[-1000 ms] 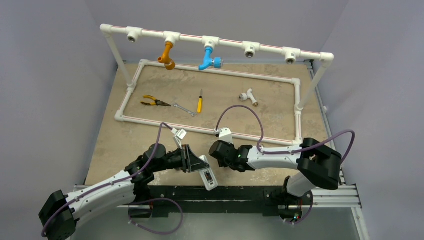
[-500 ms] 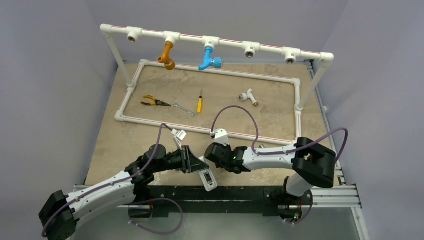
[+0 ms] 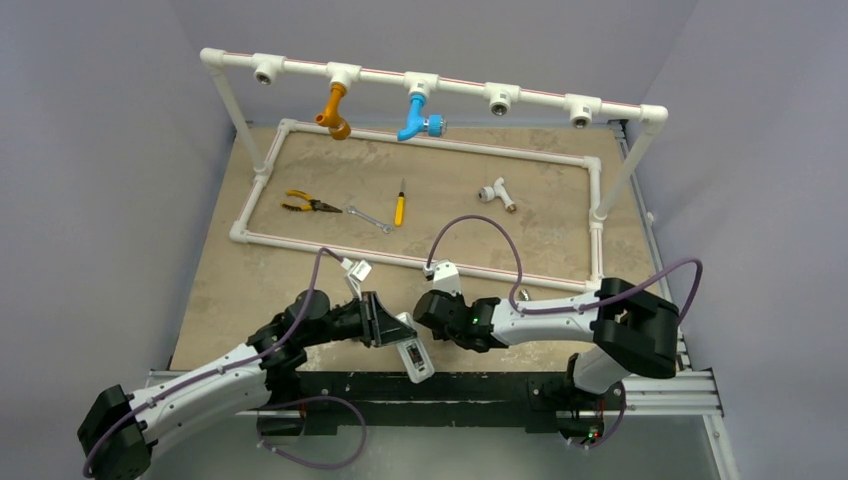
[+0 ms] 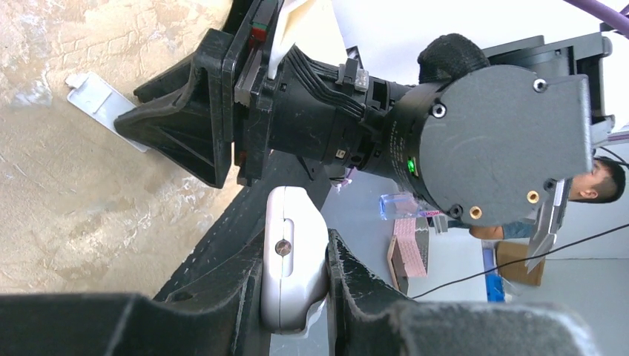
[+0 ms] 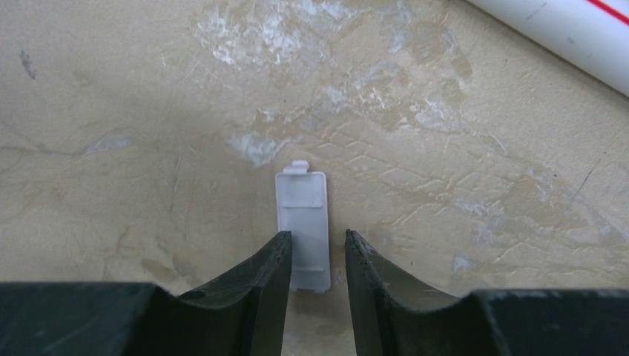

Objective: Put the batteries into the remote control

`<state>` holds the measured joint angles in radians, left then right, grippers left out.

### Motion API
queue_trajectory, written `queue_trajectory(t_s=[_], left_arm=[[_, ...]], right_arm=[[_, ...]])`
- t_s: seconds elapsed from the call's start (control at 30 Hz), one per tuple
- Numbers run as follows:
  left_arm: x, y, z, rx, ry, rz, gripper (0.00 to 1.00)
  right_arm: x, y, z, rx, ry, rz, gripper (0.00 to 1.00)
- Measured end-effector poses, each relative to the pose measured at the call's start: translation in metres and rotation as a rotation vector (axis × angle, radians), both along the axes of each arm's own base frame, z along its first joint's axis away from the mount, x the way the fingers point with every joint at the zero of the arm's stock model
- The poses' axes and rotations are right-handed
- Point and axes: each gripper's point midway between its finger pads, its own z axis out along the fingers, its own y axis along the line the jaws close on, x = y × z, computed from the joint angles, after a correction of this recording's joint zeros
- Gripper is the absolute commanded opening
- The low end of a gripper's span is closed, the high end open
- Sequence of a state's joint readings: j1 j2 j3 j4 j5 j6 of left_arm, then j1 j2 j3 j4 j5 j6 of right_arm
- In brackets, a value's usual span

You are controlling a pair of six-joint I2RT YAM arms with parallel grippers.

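The left hand (image 4: 300, 245) pinched the remote (image 4: 291, 282) tight between its two fingers, the white body filling the gap and reaching out toward the tips. The right hand (image 5: 317, 248) hung low over the counter (image 5: 148, 111), fingers a narrow gap apart and gripping nothing. The small white cover (image 5: 303, 200) lay flat just under and ahead of their tips, tab pointing away.

The remote control (image 4: 297, 282) is smooth, faintly glossy white plastic; the cover (image 5: 304, 211) near it is matt white plastic. The table (image 5: 148, 111) looks like rough, mottled beige stone.
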<state>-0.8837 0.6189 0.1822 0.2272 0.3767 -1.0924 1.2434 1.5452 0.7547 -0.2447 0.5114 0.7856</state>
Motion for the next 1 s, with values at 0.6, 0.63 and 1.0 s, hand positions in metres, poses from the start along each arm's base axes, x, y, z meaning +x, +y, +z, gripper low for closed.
queue_trajectory(t_s=[0.6, 0.63, 1.0], left_arm=[[0.013, 0.038, 0.06, -0.092, -0.152, 0.167, 0.0], [0.015, 0.039, 0.058, -0.086, -0.148, 0.176, 0.0], [0.024, 0.049, 0.047, -0.042, -0.124, 0.227, 0.0]], right_arm=[[-0.014, -0.007, 0.006, 0.241, 0.117, 0.026, 0.41], [-0.014, -0.006, 0.006, 0.244, 0.119, 0.028, 0.42], [-0.012, 0.008, 0.004, 0.248, 0.134, 0.066, 0.41]])
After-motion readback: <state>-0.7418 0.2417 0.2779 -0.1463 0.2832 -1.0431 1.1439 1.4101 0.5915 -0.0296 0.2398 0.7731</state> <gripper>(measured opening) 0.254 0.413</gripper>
